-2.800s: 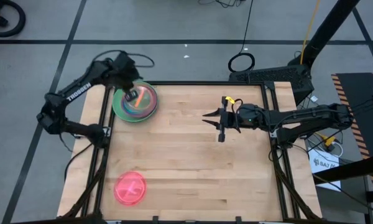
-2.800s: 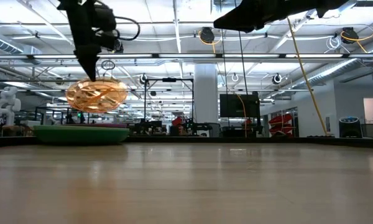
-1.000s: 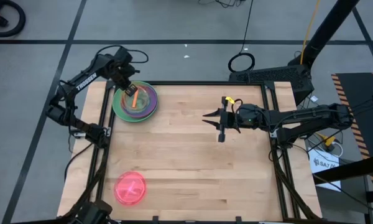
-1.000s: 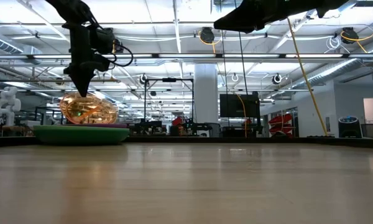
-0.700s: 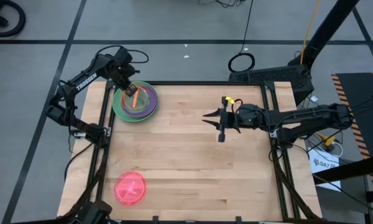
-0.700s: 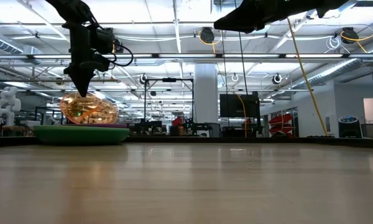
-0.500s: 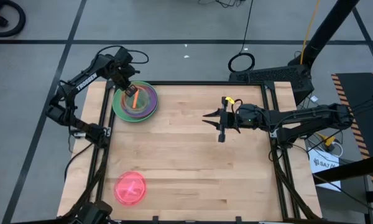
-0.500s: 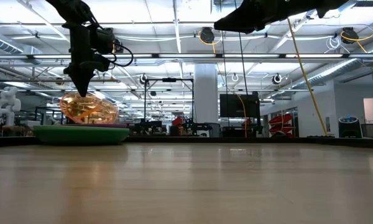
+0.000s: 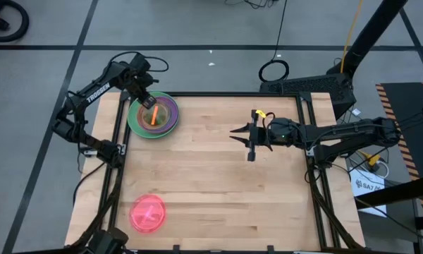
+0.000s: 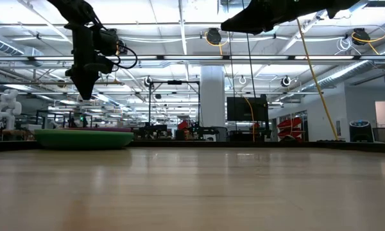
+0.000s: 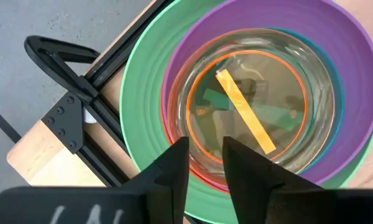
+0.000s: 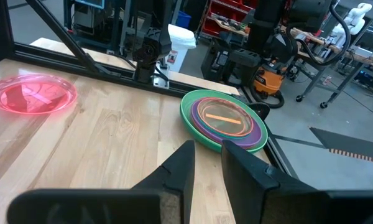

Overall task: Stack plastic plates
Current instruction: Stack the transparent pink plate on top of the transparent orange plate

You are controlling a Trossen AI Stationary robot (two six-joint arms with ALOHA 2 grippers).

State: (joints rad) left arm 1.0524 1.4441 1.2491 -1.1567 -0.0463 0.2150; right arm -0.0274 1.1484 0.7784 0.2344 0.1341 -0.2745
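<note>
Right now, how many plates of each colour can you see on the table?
Green plate: 1
Purple plate: 1
Teal plate: 1
Red plate: 1
Orange see-through plate: 1
Pink plate: 1
Total: 6 in sight; the stack may hide more.

The stack of plates (image 9: pixel 154 116) sits at the table's (image 9: pixel 211 197) far left corner, its smallest plate (image 11: pixel 247 118) nested on top. The left gripper (image 9: pixel 147 101) hangs just above the stack's far edge. A lone plate (image 9: pixel 148 214) lies near the stack's opposite, near-left corner. The right gripper (image 9: pixel 249 136) hovers right of the stack, over the table's far middle.
</note>
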